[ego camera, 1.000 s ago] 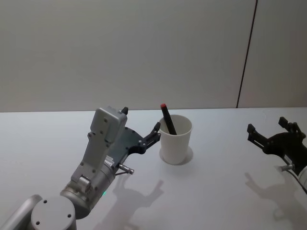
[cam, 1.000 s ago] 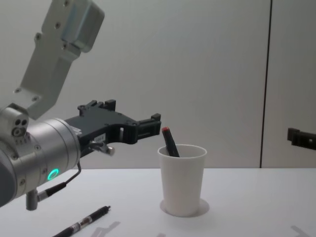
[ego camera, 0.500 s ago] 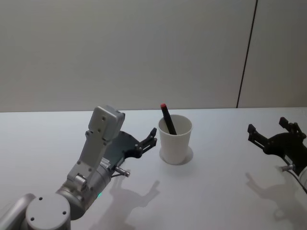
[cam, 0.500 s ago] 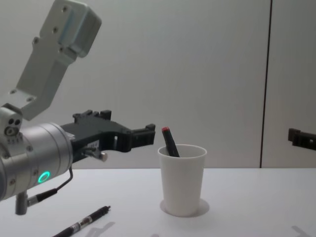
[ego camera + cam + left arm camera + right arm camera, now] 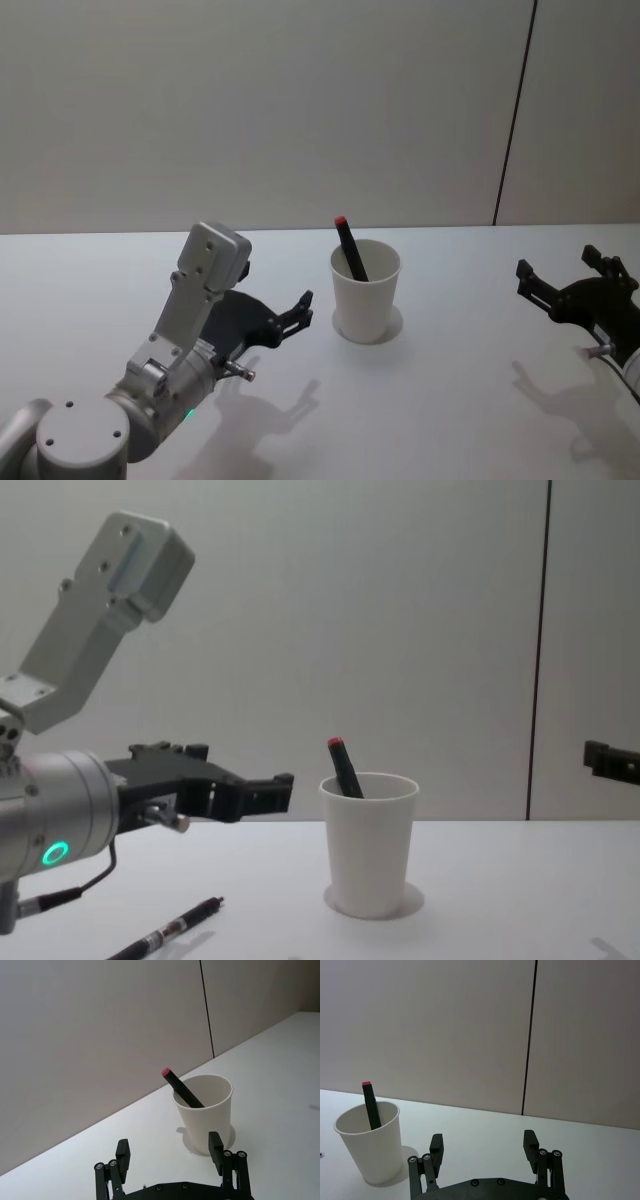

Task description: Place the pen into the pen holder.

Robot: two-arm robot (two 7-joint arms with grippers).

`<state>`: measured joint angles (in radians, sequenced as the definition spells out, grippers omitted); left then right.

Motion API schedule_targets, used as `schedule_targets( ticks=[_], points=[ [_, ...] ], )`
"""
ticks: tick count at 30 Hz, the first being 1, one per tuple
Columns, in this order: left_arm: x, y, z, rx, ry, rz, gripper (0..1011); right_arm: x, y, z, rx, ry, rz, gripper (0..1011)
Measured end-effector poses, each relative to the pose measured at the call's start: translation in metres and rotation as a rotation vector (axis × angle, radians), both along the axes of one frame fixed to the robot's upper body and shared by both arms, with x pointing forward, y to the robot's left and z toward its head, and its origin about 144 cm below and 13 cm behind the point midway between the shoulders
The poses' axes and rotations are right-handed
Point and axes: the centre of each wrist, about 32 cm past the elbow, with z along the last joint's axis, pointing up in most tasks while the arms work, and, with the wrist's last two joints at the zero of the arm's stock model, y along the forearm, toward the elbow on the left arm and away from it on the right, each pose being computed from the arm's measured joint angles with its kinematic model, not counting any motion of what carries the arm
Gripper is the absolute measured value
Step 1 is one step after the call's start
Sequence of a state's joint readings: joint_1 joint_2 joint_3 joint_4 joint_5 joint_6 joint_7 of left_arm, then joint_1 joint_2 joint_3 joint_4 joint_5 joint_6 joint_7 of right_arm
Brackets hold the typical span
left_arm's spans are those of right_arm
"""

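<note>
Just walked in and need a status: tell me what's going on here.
A red-tipped pen already stands leaning inside the white pen holder. The left gripper hovers beside it, fingers open and empty. The right gripper sits parked off to the right, also open. A second pen lies on the table near the left arm.

No text, label, brand or number can be read anywhere. The pen holder is plain white, with no print on its wall. The pen standing in it is black with a red tip and shows no lettering. A second pen on the table has pale bands along its barrel, too small to tell whether they carry writing. The one sign is a lit green ring on the left arm.
</note>
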<state>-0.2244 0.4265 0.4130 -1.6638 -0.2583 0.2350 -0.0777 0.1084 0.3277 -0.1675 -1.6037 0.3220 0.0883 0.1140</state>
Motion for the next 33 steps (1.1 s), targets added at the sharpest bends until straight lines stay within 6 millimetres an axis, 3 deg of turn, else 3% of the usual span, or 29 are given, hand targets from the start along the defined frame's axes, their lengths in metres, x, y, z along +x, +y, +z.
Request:
schedule_targets(
  ticks=[33],
  points=[
    [0.0022, 0.0095, 0.0067, 0.057, 0.141, 0.054, 1003, 0.0000, 0.0000, 0.0000, 0.000, 0.000, 0.000, 1002]
  ],
)
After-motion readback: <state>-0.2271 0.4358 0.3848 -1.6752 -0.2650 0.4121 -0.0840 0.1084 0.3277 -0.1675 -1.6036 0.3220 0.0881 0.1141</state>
